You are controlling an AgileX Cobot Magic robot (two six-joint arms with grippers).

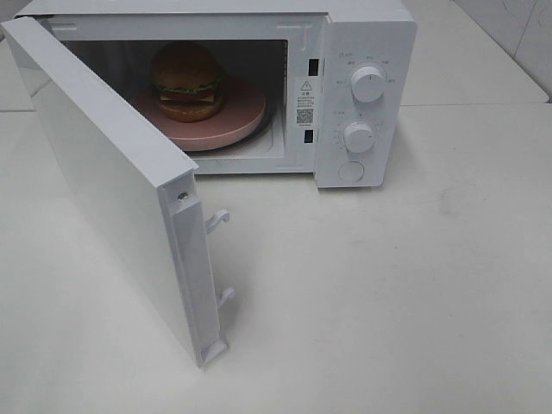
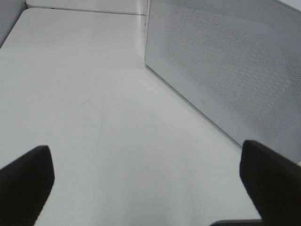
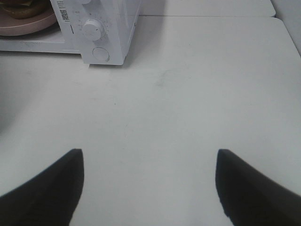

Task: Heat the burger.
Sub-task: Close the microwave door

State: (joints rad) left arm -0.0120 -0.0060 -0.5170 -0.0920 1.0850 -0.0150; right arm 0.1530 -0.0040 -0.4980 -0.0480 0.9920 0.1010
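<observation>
The burger [image 1: 187, 80], with a glossy brown bun, green lettuce and dark filling, sits on a pink plate [image 1: 233, 125] inside the white microwave [image 1: 366, 52]. The microwave's door [image 1: 103, 185] stands swung wide open toward the front left. Neither arm shows in the exterior high view. My left gripper [image 2: 146, 181] is open over bare table, beside the door's perforated outer face [image 2: 225, 70]. My right gripper [image 3: 149, 181] is open too, holding nothing, some way in front of the control panel with its two knobs [image 3: 91, 29]. A sliver of the burger [image 3: 21, 8] and plate [image 3: 28, 23] shows there.
The white table [image 1: 388, 293] spreads in front of and to the right of the microwave. The open door juts out across the left front area, with two latch hooks [image 1: 220, 220] on its free edge. A round button [image 1: 351, 171] sits below the knobs.
</observation>
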